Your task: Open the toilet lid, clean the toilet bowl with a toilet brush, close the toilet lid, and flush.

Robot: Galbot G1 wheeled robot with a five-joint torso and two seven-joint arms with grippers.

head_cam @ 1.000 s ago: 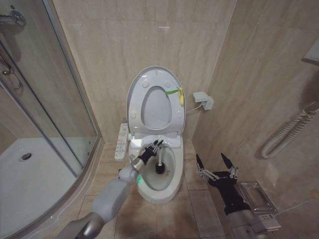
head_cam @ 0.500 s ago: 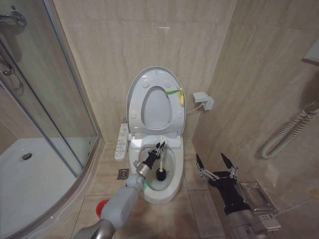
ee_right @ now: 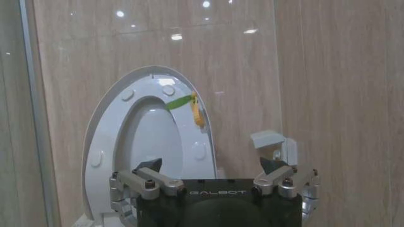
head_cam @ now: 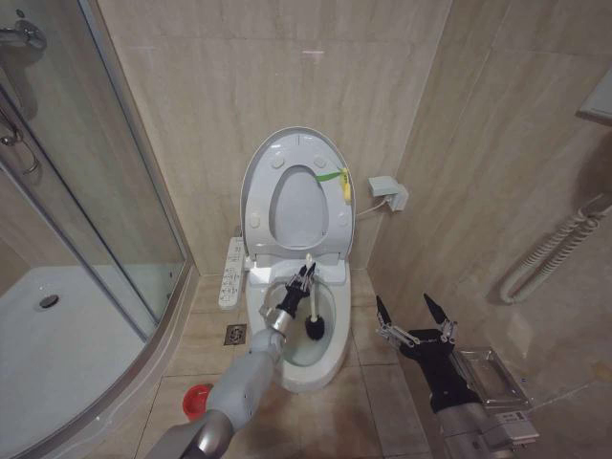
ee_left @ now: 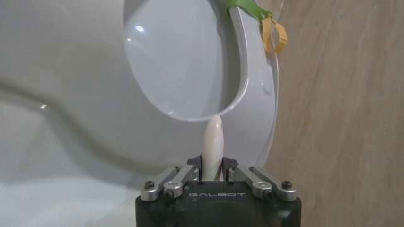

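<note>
The toilet lid stands upright against the wall, with the seat ring and its green-yellow tag raised against it. Below, the toilet bowl lies uncovered. My left gripper reaches over the bowl, shut on the white handle of the toilet brush; the dark bristle head is down inside the bowl. In the left wrist view the handle sticks out from between the left gripper's fingers. My right gripper hangs open to the right of the toilet, holding nothing, and faces the lid in the right wrist view.
A glass shower enclosure with a white tray fills the left. A red cup holder and a floor drain lie left of the toilet. A control panel hangs beside the seat. A wall fitting and white hose are on the right.
My left arm swung rightward over the bowl, carrying the brush head slightly toward the bowl's right side. The red cup holder and floor drain came into sight. The right arm has not moved.
</note>
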